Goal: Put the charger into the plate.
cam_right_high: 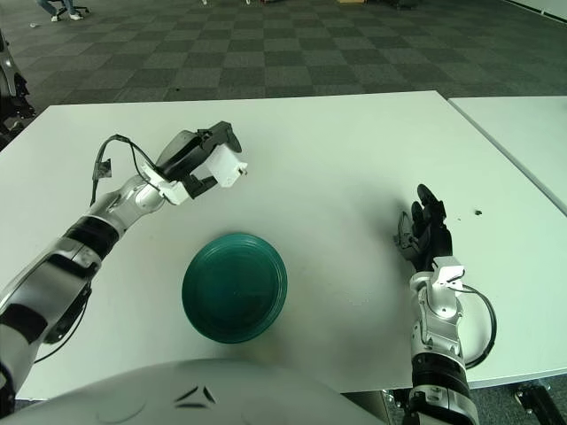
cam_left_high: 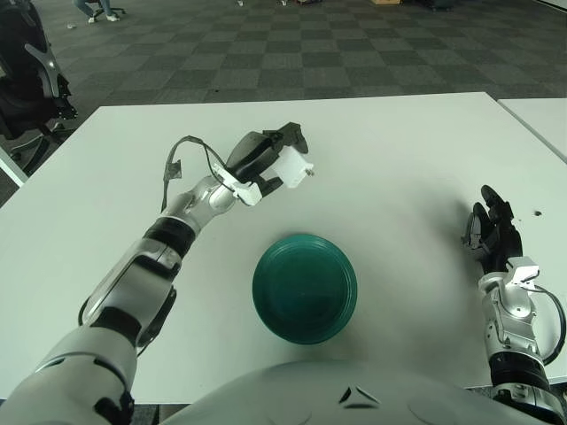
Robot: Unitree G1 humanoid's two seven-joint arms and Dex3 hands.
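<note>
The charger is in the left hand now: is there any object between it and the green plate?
No, nothing visible does. The left hand holds the white charger in its fingers, beyond the green plate. Only bare white table lies between them. The right hand shows far right of the plate.

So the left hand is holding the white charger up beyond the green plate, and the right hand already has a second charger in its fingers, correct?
Not quite. The left hand does hold the white charger up beyond the green plate, but the right hand holds nothing; it shows at the right of the plate, as the right eye view shows. Only one charger is visible.
</note>
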